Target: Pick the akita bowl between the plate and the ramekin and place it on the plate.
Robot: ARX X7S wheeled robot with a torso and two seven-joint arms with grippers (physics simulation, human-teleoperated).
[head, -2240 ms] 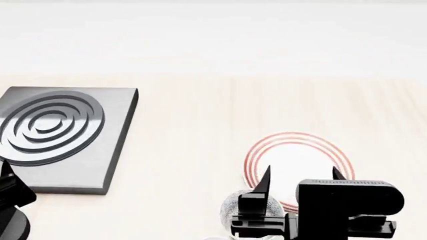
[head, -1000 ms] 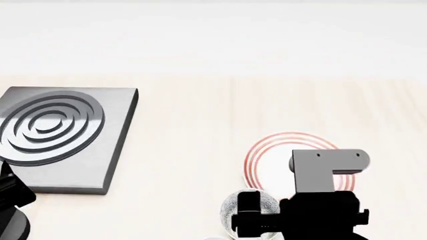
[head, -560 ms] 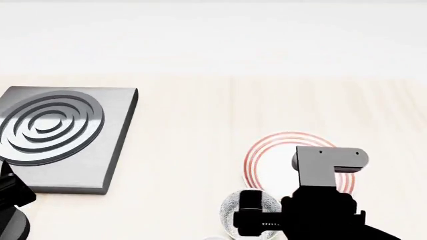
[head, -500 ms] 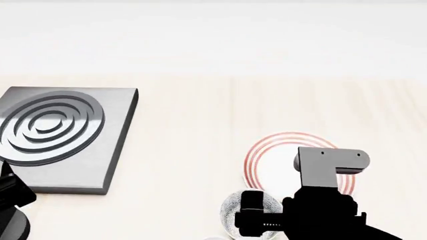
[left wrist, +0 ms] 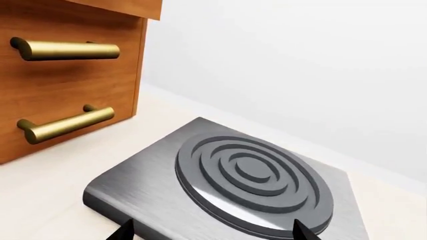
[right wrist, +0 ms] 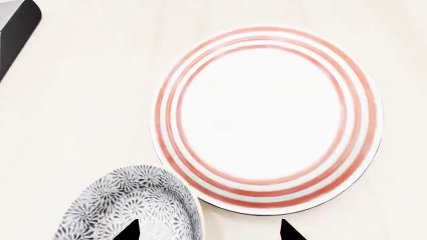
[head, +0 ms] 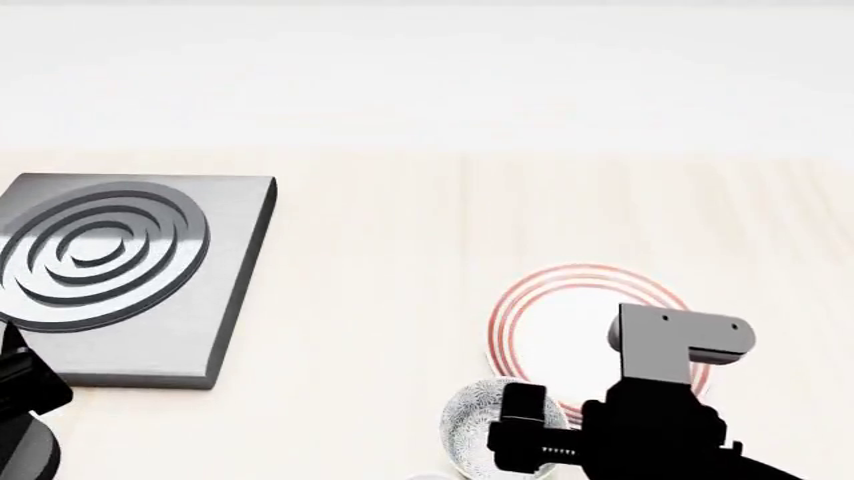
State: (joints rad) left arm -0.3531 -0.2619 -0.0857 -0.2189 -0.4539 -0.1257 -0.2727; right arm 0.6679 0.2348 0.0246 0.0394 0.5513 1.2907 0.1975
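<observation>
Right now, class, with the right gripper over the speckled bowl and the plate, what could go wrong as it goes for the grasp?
1. The right gripper is open, with one fingertip over the speckled bowl and the other over the counter by the plate; it may come down off-centre and tip or push the bowl.
2. Bowl and plate sit close; a finger could hit the plate's rim.

plate top bare, akita bowl crowding its rim

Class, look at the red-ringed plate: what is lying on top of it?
Nothing shows on the plate in the right wrist view; the akita bowl sits beside it. In the head view, the right arm covers its near part.
</observation>
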